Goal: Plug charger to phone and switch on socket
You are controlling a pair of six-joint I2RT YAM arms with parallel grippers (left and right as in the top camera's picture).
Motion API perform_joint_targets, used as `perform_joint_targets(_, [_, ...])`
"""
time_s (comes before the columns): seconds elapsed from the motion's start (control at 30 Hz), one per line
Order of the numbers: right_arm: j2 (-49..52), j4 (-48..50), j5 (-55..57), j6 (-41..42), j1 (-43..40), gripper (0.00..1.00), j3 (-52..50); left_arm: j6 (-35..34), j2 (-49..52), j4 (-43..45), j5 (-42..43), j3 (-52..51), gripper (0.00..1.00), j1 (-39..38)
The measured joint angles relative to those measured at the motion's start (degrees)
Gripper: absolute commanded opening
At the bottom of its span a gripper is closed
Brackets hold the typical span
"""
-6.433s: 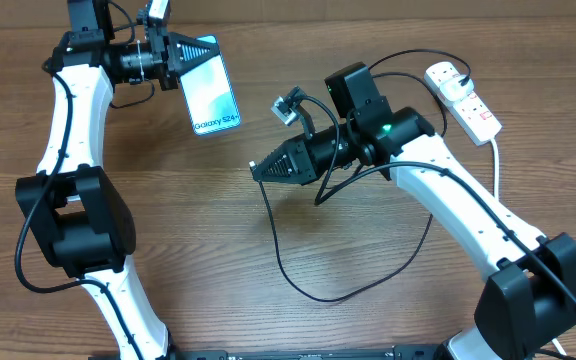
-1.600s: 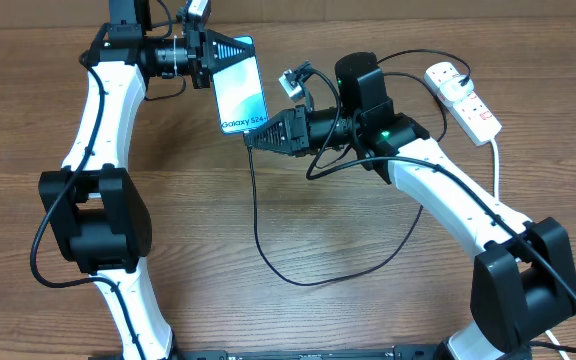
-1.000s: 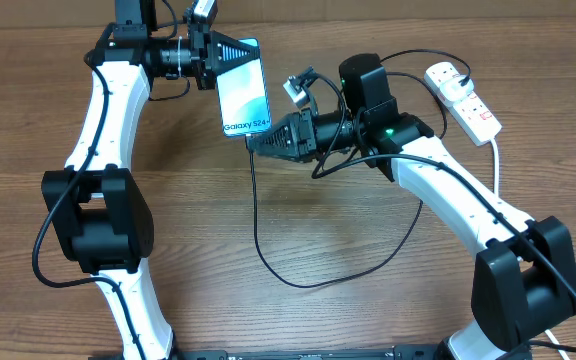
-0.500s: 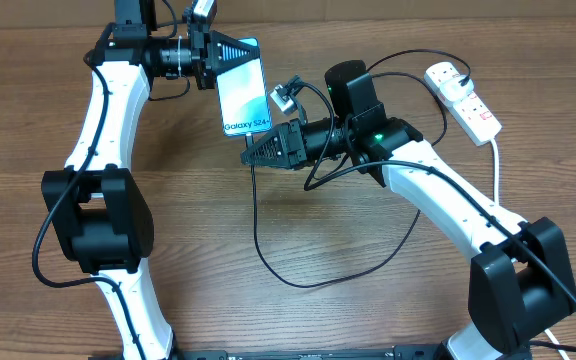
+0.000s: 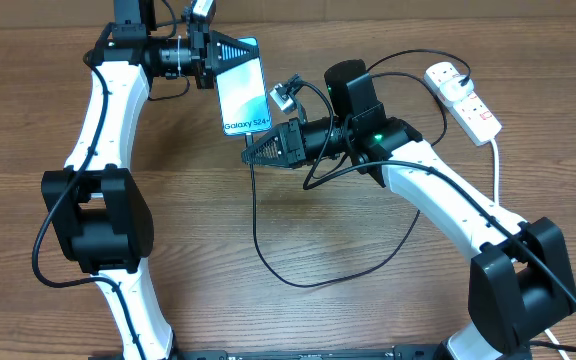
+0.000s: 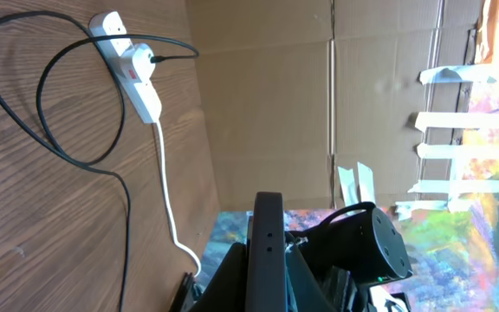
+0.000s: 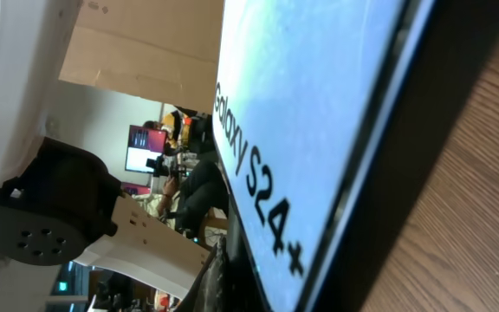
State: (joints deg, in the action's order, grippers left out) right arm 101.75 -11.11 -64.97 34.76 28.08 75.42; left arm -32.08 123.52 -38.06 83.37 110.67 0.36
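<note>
Left gripper (image 5: pixel 214 52), at the far side of the scene just left of centre, is clamped on the far short end of a slim black-edged phone (image 5: pixel 243 93) with a light blue screen. The phone's long axis runs far to near, with its near end leaning slightly right and its screen facing up toward the overhead camera. In the left wrist view the phone (image 6: pixel 266 251) shows edge-on between the fingers. At the near end of the screen, black lettering (image 7: pixel 258 173) reads "Galaxy S24" with a small plus after it.

Right gripper (image 5: pixel 248 158) sits just near of the phone's near edge and points left. Its jaws are together on the upper end of a long thin black charger cable (image 5: pixel 256 225); the connector tip itself is hidden. From there the cable runs toward the near side, loops across the brown wood-grain table (image 5: pixel 188 250) and curves back to the far right. It ends at a white plug (image 5: pixel 446 72) in a white oblong power strip (image 5: pixel 465 100) with red switches. The strip's long axis slants from far left to near right, and a thick white lead (image 5: pixel 497 165) leaves its near end.
</note>
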Motion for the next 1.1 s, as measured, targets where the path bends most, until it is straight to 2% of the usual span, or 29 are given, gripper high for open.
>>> perform_joint_targets(0.27, [0.0, 1.6, -1.0, 1.2, -0.2, 0.04, 0.0, -0.6, 0.0, 0.0, 0.7, 0.0, 0.04, 0.0])
perform_joint_targets(0.33, [0.0, 1.6, -1.0, 1.2, -0.1, 0.33, 0.0, -0.6, 0.0, 0.0, 0.7, 0.0, 0.04, 0.0])
perform_joint_targets(0.4, [0.0, 1.7, -0.7, 1.1, -0.2, 0.4, 0.0, -0.6, 0.0, -0.1, 0.8, 0.0, 0.04, 0.0])
perform_joint_targets(0.67, [0.0, -1.9, 0.1, -0.7, -5.1, 0.44, 0.0, 1.2, 0.0, -0.1, 1.6, 0.0, 0.04, 0.0])
perform_joint_targets(0.8, [0.0, -4.5, 0.5, -2.9, -9.5, 0.45, 0.0, 7.1, 0.0, -3.0, 1.2, 0.0, 0.04, 0.0])
perform_joint_targets(0.9, [0.0, -9.4, 2.0, -5.2, -13.1, 0.47, 0.1, 12.8, 0.0, -12.5, -5.6, 0.2, 0.04, 0.0])
perform_joint_targets(0.97, [0.0, -14.0, 4.3, -7.4, -15.2, 0.47, 0.2, 18.0, 0.0, -21.2, -15.4, 0.2, 0.04, -0.2])
perform_joint_targets(1.1, [0.0, -25.1, 11.4, -12.1, -15.7, 0.47, 2.3, 25.7, 0.0, -28.1, -28.4, 0.2, 0.04, -0.8])
